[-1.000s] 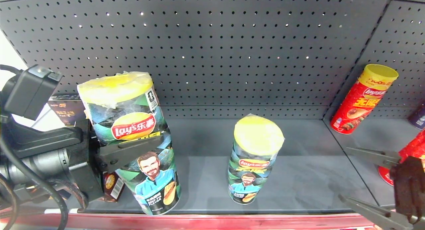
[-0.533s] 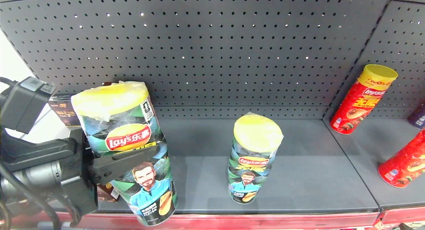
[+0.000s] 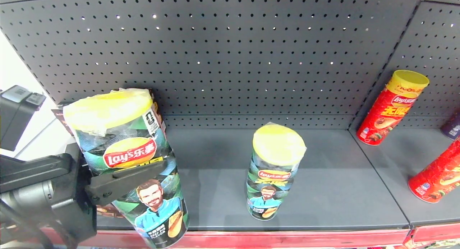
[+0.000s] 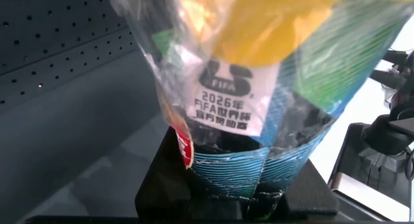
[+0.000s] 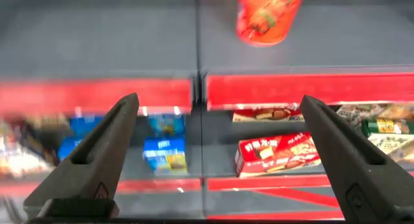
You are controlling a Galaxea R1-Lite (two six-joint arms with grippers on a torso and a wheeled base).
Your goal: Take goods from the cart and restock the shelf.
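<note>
Chip can point(image 3: 124, 152): clenched in left gripper point(image 3: 124, 175), now shifted outward over shelf point(image 3: 323, 195) front-left edge; placement likely still pending. Right gripper point(image 5: 218, 104): jaws spread, empty, withdrawn below shelf front.

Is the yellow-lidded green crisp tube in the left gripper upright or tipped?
Upright: the green crisp tube in the left gripper has its lid up; the matching tube on the shelf stands upright.

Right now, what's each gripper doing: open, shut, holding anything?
Left gripper: shut on the green chip can.
Right gripper: open, holding nothing.
</note>
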